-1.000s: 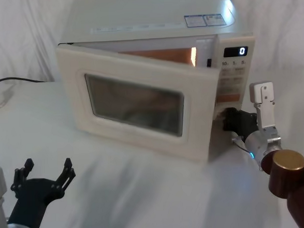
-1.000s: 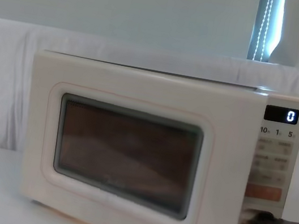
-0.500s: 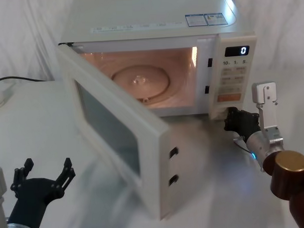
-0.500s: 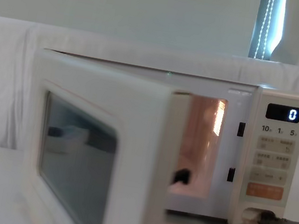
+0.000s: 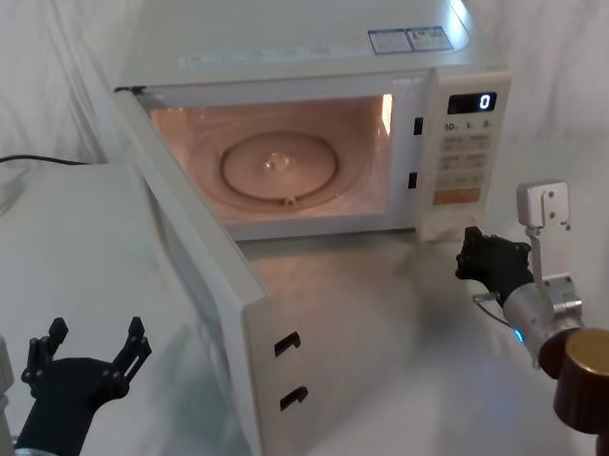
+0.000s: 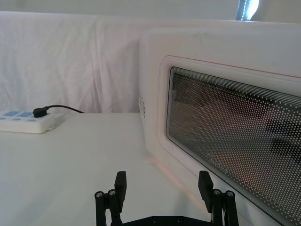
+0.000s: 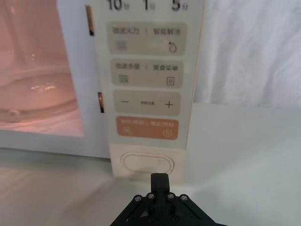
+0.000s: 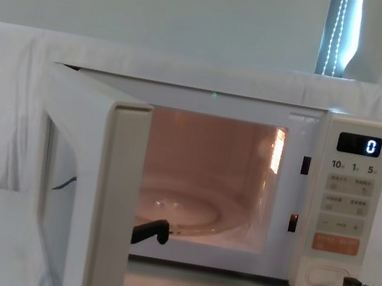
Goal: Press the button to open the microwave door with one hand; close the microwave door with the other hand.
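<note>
The cream microwave door (image 5: 201, 282) stands swung wide open toward the front left, and its dark window (image 6: 235, 132) faces my left gripper. That left gripper (image 5: 88, 346) (image 6: 163, 188) is open and low near the table's front left, apart from the door. The lit cavity with its glass turntable (image 5: 279, 166) is exposed. The cream pill-shaped button (image 7: 148, 163) (image 8: 322, 277) sits at the bottom of the control panel. My right gripper (image 5: 476, 257) (image 7: 160, 181) is shut, pointing at the button from a short gap away.
A white power strip (image 6: 23, 127) with a black cable (image 5: 32, 159) lies on the table at the far left. White cloth hangs behind the table. The open door's latch edge (image 5: 274, 369) juts toward the table's front middle.
The door has swung from barely ajar to wide open, showing the lit cavity. My right gripper has drawn back a little from the button. The left gripper has stayed put.
</note>
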`<state>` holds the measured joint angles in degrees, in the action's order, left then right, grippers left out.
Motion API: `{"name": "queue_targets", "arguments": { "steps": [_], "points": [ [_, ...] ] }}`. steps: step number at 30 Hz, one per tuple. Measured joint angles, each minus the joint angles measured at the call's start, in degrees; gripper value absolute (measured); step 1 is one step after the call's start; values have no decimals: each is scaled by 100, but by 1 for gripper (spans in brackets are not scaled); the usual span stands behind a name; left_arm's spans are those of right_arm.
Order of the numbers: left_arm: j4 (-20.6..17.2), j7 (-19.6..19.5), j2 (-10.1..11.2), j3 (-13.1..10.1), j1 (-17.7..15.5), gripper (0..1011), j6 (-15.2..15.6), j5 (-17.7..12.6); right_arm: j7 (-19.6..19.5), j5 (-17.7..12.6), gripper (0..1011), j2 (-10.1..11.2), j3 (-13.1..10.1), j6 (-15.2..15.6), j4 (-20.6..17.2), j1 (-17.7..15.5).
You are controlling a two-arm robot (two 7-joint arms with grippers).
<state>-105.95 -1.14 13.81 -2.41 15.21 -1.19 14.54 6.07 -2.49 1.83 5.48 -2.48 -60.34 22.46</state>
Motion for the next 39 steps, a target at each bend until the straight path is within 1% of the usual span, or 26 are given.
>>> {"name": "queue_targets", "arguments": {
  "steps": [3,6,7,8,10,11,15,19,26,39],
  "points": [
    [0,0,0,0,0,1001,0,0,-4,-21,0,12,4,24,-392,-271],
    [0,0,0,0,0,1001,0,0,-27,-21,0,27,4,24,-632,-441],
    [0,0,0,0,0,1001,0,0,-47,-12,0,35,5,23,-791,-551],
    [0,0,0,0,0,1001,0,0,-60,-2,0,41,8,22,-870,-605],
    [0,0,0,0,0,1001,0,0,-88,52,0,62,47,11,-1076,-746],
    [0,0,0,0,0,1001,0,0,-110,128,0,86,99,0,-1231,-843],
    [0,0,0,0,0,1001,0,0,-176,322,0,123,205,-79,-1541,-1051],
    [0,0,0,0,0,1001,0,0,-231,392,0,114,235,-190,-1768,-1248],
    [0,0,0,0,0,1001,0,0,-267,392,0,62,178,-301,-1971,-1485],
    [0,0,0,0,0,1001,0,0,-255,315,0,-29,107,-495,-1938,-1511]
  ]
}}
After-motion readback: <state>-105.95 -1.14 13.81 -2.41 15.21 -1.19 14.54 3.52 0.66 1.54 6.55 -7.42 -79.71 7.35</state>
